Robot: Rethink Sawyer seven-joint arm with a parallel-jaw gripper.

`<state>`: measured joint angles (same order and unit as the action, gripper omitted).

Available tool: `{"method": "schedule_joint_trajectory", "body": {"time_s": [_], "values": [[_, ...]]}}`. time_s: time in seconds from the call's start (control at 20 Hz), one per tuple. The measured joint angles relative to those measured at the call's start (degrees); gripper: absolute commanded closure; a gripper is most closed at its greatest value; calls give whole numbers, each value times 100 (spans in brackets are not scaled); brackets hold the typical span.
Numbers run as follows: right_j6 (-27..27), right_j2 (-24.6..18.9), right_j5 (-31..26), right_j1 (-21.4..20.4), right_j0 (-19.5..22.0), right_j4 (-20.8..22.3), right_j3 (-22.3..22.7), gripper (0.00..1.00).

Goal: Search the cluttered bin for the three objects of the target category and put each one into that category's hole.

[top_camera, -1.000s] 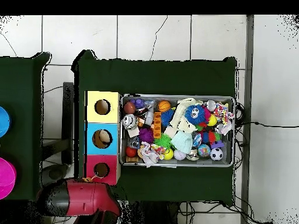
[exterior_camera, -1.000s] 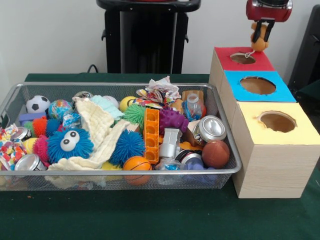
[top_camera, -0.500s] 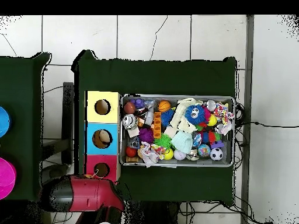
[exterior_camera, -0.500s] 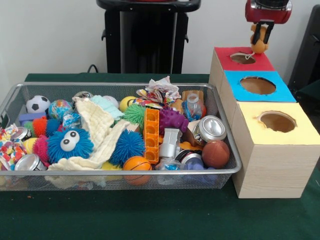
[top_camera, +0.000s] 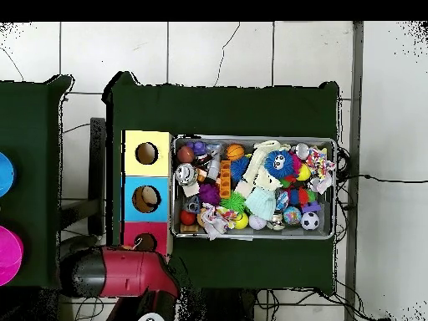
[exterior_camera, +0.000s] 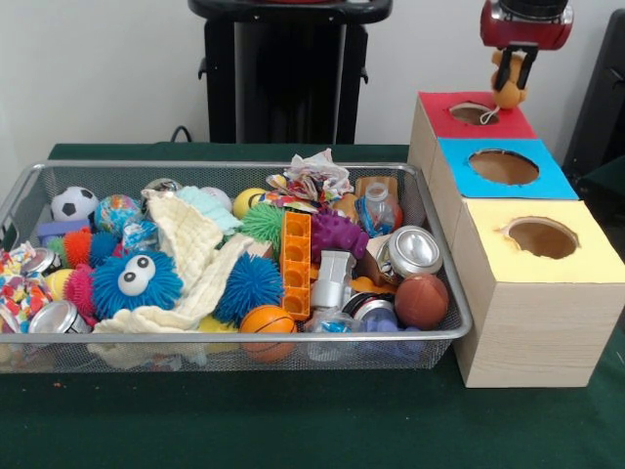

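Clamped between my black pincer's fingertips (exterior_camera: 510, 74) is a small orange plush toy (exterior_camera: 507, 90) with a pale string dangling from it, held up in the air with the arm's red and black head (exterior_camera: 525, 21) above it. Directly under the pincer, I see the red-topped end of the wooden three-hole box (exterior_camera: 476, 115), and the string's loop reaches the rim of that red hole; the toy itself hangs clear of the box. Beyond the red section, toward the camera, come the blue-topped hole (exterior_camera: 503, 166) and then the yellow-topped hole (exterior_camera: 542, 237). Off to the side of the pincer and lower down sits the silver wire-mesh bin (exterior_camera: 234, 363), touching or nearly touching the box, and crammed with clutter: a blue spiky puffer ball with googly eyes (exterior_camera: 137, 281), a cream waffle-weave cloth (exterior_camera: 195, 256), an orange toy basketball (exterior_camera: 267, 322), a small black and white soccer ball (exterior_camera: 74, 203) and a shiny metal can (exterior_camera: 413, 251). Everything rests on a dark green cloth-covered table (exterior_camera: 293, 420). From overhead I see a second green-draped table (top_camera: 29, 180) beside it, a white tiled floor (top_camera: 226, 52) all round, and cables trailing along the floor (top_camera: 384, 179). Behind the pincer is a plain pale wall (exterior_camera: 98, 68).
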<state>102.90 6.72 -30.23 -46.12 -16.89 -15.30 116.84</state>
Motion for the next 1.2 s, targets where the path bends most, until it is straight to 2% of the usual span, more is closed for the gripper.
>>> {"method": "schedule_joint_trajectory", "body": {"time_s": [0.4,1.2], "values": [[0,0,-138,15,81,189,-193,100],[0,-1,-285,15,402,402,-215,100]]}}
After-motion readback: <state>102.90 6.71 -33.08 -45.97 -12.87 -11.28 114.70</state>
